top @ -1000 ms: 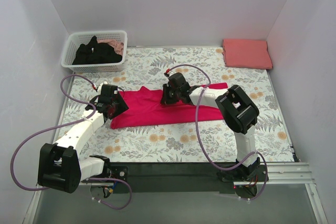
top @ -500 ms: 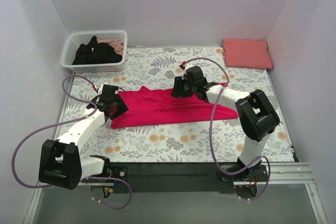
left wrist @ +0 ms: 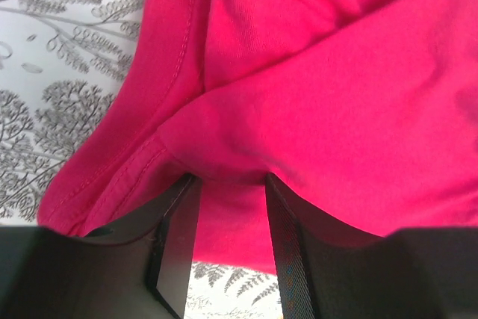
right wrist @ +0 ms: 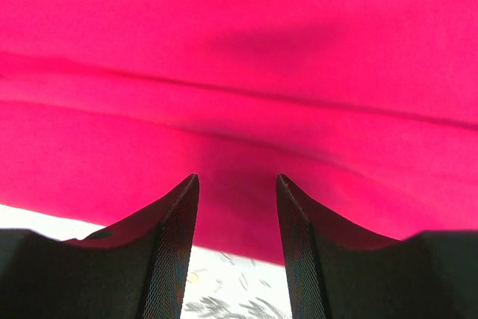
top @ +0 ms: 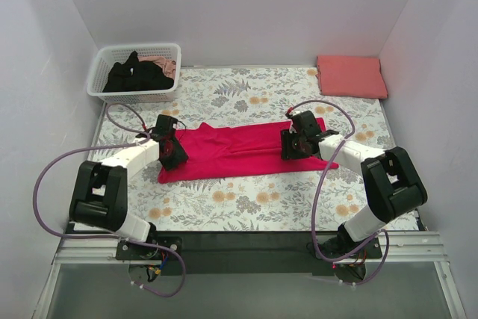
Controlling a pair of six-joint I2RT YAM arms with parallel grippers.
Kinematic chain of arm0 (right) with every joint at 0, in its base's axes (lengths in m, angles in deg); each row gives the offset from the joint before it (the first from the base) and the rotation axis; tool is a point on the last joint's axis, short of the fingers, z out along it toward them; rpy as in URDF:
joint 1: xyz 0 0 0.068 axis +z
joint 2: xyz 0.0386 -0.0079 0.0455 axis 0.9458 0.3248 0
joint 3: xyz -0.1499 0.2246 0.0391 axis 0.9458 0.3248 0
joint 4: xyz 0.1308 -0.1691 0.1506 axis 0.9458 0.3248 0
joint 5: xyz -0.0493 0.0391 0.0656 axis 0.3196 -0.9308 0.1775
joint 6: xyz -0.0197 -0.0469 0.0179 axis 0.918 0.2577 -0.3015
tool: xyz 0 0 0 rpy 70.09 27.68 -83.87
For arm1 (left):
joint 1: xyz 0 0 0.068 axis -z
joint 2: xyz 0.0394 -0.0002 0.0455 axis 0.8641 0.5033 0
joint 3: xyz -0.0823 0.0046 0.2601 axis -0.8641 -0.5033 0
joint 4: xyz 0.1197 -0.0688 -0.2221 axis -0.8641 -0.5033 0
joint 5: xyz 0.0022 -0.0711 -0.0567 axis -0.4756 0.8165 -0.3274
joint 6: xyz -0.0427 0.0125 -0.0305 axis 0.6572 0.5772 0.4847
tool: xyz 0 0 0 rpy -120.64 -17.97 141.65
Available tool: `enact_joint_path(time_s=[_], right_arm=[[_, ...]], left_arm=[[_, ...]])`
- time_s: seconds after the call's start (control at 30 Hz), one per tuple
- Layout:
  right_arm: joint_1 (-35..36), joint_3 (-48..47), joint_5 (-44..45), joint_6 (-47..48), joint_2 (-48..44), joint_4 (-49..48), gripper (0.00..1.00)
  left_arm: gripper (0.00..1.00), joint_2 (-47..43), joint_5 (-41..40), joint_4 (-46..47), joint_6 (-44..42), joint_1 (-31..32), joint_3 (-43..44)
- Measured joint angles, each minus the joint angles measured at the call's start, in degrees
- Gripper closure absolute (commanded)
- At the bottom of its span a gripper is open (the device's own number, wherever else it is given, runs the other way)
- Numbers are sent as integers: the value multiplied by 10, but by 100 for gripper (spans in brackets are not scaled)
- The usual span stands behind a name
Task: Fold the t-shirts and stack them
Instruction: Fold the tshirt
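From above, the crimson t-shirt [top: 239, 151] lies stretched in a long band across the middle of the floral cloth [top: 246, 95] that covers the bench. The left fingers [top: 174, 155] are at its left end and the right fingers [top: 287, 145] are over its right part. A salmon-pink t-shirt [top: 351, 76] sits folded in the far right corner. The black t-shirt [top: 138, 76] is bunched in the white basket [top: 169, 51] at the far left.

In the left wrist view, the left fingers [left wrist: 175, 244] stand apart, their tips at a rumpled, seamed edge of the crimson t-shirt [left wrist: 336, 110], with floral cloth [left wrist: 52, 50] beside it.

In the right wrist view, the right fingers [right wrist: 168, 252] are also apart, poised over smooth folds of the crimson t-shirt [right wrist: 239, 50] and gripping nothing.
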Motion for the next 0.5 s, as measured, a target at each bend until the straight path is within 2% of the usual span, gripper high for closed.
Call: enact_joint_path(time_s=[0.2,0.5], right_arm=[[-7,8,5,6,0,44,47],[6,38,-43,20,-44,105,46]], left_arm=[[61,85,-5,-27,-2,0,79],[57,264,-11,-53,-38,1,296]])
